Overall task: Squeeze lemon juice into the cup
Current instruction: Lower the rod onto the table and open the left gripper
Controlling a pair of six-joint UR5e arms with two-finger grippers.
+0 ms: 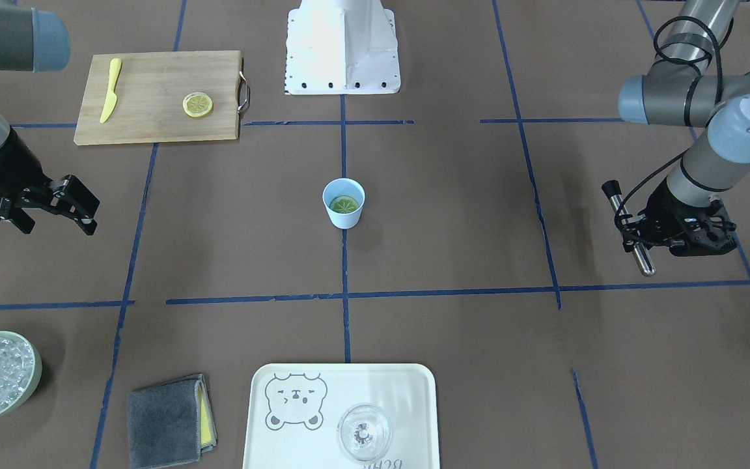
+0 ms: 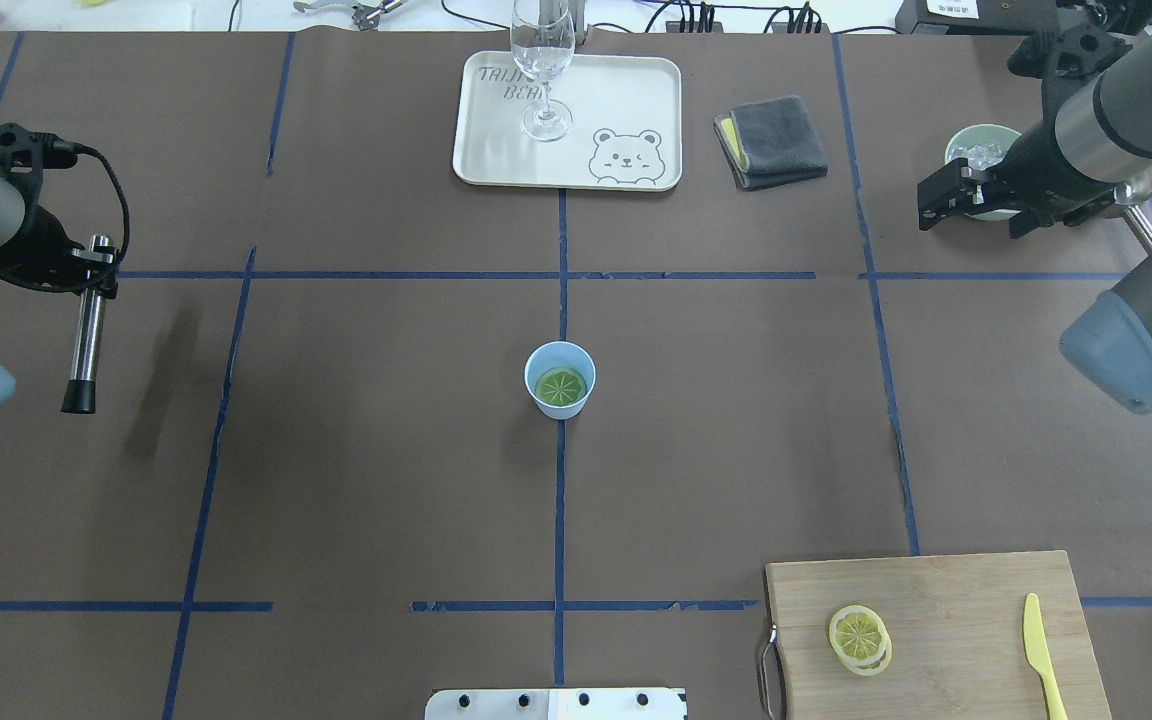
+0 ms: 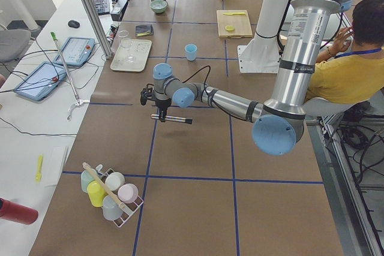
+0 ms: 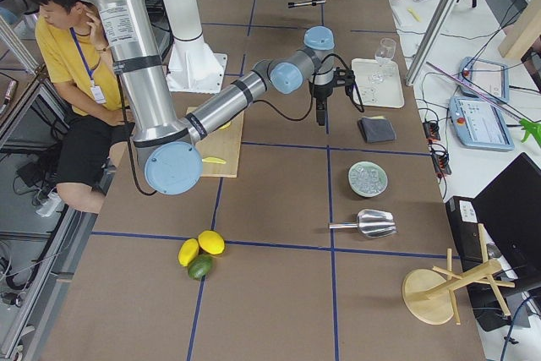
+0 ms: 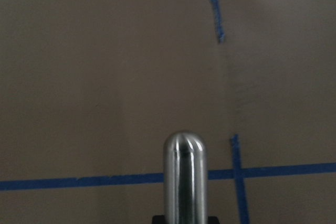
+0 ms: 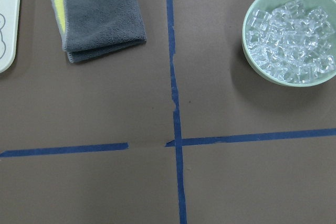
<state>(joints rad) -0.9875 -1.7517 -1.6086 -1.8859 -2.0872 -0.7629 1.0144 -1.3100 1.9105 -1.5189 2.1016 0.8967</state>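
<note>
The pale-blue cup (image 1: pixel 344 215) (image 2: pixel 546 360) stands upright at the table's middle. One lemon slice (image 1: pixel 344 205) (image 2: pixel 561 386) lies inside it. A second lemon slice (image 1: pixel 198 104) (image 2: pixel 859 638) lies on the wooden cutting board (image 1: pixel 153 124). My left gripper (image 1: pixel 648 225) (image 2: pixel 86 270) hangs far to the cup's side, shut on a metal rod (image 1: pixel 632 234) (image 2: pixel 86 340); the rod's rounded end shows at the bottom of the left wrist view (image 5: pixel 185 182). My right gripper (image 1: pixel 56 221) (image 2: pixel 971 215) is open and empty, far from the cup, near the bowl of ice.
A yellow plastic knife (image 1: pixel 110 91) lies on the board. A green bowl of ice (image 1: pixel 33 365) (image 6: pixel 252 56), a folded grey cloth (image 1: pixel 166 420) (image 6: pixel 100 17) and a white tray (image 1: pixel 407 391) with a clear glass (image 1: pixel 363 431) sit along the table's near edge. The robot base (image 1: pixel 342 45) stands behind the cup.
</note>
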